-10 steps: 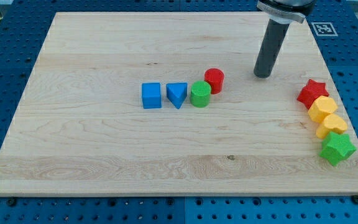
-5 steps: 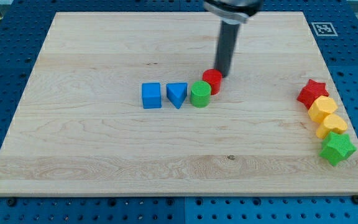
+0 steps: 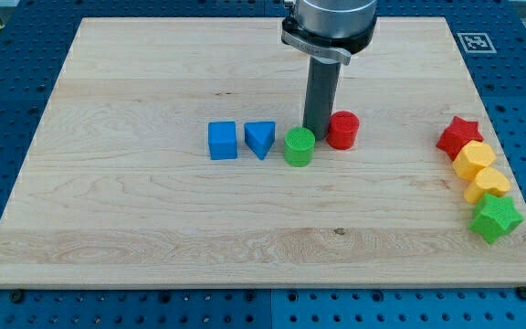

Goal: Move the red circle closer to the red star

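No pincer here, just a rod: my tip (image 3: 317, 135) sits pressed against the red circle (image 3: 342, 130) on its left side, holding nothing, just behind the green cylinder (image 3: 299, 145). The red star (image 3: 458, 136) waits well apart at the view's right edge (bare wood between them). A marker tag (image 3: 475, 41) sits by the board's top-right corner, no readable writing.

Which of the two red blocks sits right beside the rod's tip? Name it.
The red circle. It sits just to the view's right of my tip, while the red star is far off by the board's right edge.
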`<state>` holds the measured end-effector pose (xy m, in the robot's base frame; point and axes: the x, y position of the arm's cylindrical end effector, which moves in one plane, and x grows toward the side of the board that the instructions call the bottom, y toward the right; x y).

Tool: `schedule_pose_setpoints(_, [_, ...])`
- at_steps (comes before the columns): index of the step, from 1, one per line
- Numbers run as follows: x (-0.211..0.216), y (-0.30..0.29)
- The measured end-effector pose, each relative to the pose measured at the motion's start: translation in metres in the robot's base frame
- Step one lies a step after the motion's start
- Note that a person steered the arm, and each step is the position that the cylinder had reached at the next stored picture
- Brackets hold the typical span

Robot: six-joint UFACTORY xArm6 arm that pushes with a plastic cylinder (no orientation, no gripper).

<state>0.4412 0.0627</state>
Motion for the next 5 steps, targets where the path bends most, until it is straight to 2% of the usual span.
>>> schedule_pose_setpoints(1, [0.033,0.015])
schedule_pose_setpoints(2, [0.019,0.029])
schedule_pose_setpoints(3, [-0.016,0.032])
schedule_pose_setpoints(5, [-0.051,0.009])
